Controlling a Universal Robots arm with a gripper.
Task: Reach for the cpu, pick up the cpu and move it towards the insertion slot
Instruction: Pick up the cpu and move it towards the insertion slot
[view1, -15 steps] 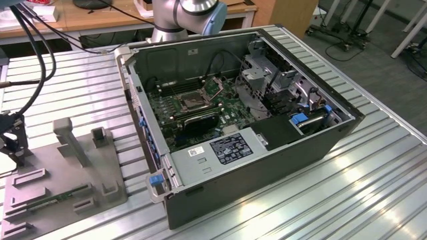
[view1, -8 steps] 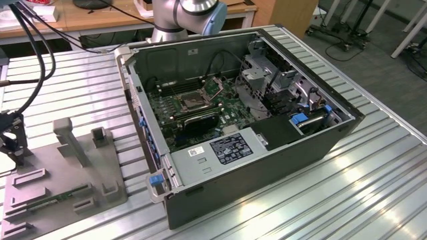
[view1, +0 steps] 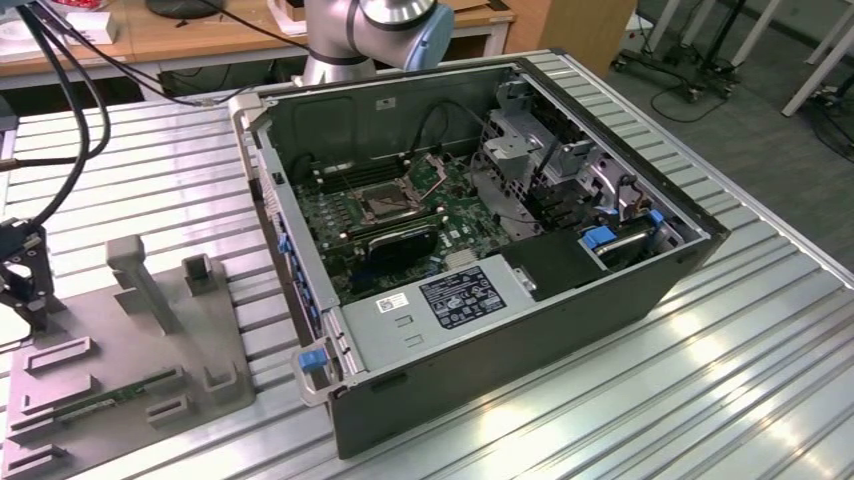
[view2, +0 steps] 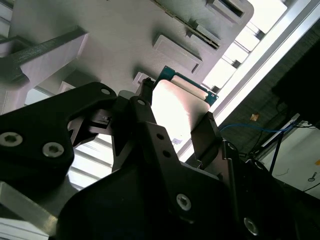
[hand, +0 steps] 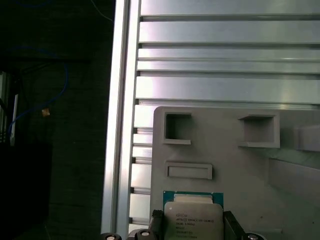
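My claw (view2: 176, 101) clenches the cpu (hand: 192, 222) — squarely, I think. Hold it level; in the exterior view the insertion slot (view1: 378, 205) lies near the middle.

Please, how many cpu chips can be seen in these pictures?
1. In the first wrist view, the cpu is held by the gripper, over the grey fixture plate. Another could be hidden inside the computer case.

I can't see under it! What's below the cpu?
Below the cpu, gripped by the gripper, lies the grey fixture tray. The patch straight beneath is covered by the cpu itself.
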